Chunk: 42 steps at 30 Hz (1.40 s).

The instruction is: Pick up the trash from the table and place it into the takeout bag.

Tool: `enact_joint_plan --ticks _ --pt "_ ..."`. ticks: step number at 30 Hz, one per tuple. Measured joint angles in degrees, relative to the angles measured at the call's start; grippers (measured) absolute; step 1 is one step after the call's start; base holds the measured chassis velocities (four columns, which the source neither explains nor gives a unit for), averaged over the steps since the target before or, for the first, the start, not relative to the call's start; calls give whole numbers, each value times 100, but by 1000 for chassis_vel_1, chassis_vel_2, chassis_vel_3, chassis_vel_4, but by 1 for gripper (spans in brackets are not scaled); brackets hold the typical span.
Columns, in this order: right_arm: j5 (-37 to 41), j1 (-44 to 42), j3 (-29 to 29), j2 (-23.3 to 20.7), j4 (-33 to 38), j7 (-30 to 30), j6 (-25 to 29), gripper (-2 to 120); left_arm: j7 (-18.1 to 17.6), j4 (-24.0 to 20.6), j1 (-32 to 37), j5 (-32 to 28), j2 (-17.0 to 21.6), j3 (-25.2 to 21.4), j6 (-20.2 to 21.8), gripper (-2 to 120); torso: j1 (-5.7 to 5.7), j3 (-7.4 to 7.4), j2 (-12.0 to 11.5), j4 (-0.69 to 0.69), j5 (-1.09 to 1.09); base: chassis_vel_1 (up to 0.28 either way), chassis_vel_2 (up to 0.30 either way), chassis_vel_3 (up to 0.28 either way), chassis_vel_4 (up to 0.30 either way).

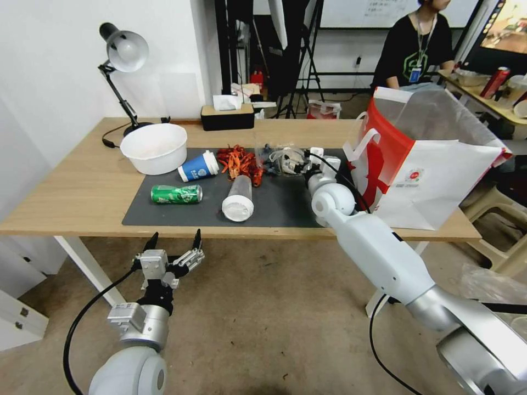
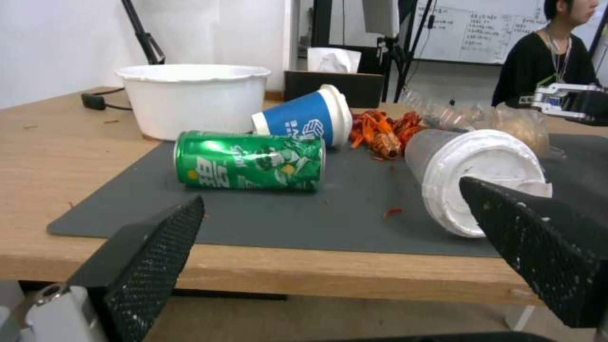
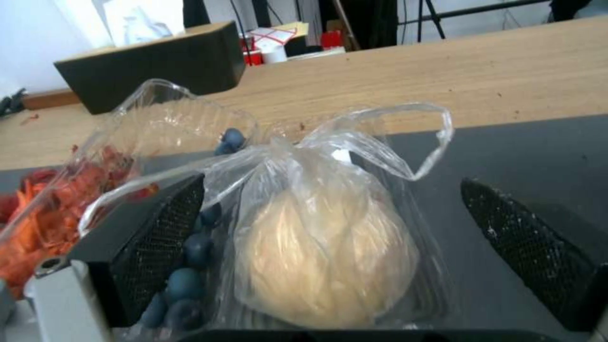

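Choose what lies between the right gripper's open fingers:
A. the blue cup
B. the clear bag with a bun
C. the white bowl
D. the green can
B. In the right wrist view, the right gripper is open with the clear bag with a bun between its two fingers, on the mat.

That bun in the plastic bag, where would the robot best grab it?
Likely across the round bun itself, coming straight on as the open right gripper does, one finger either side. The knotted bag top is loose and thin.
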Motion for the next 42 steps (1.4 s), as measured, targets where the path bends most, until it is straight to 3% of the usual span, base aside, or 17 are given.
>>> enact_joint_plan --ticks 9,14,25,42 --pt "-160 228 -147 180 -368 -22 -47 97 -6 32 -6 -6 0 -17 -37 100 0 0 0 0 0 0 0 0 0" --pt "-200 252 -187 226 -482 -22 -113 86 -9 38 0 -7 0 -23 -57 100 0 0 0 0 0 0 0 0 0" --pt "-236 229 -212 276 -655 -13 -223 82 -15 48 15 -5 0 -23 -88 100 0 0 0 0 0 0 0 0 0" --pt "-255 136 -141 266 -597 37 -217 22 -22 79 15 -2 0 -22 -148 100 0 0 0 0 1 0 0 0 0"
